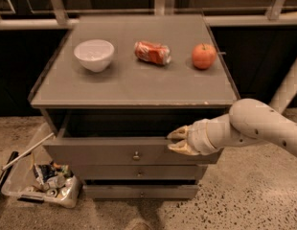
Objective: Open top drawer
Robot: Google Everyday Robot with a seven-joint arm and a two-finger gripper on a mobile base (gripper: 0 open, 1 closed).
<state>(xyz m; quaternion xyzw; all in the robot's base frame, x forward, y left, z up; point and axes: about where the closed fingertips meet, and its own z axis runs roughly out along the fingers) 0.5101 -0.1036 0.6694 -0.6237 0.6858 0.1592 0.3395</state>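
top drawer (91, 153) partly out | claw (174, 141) at its front's upper edge
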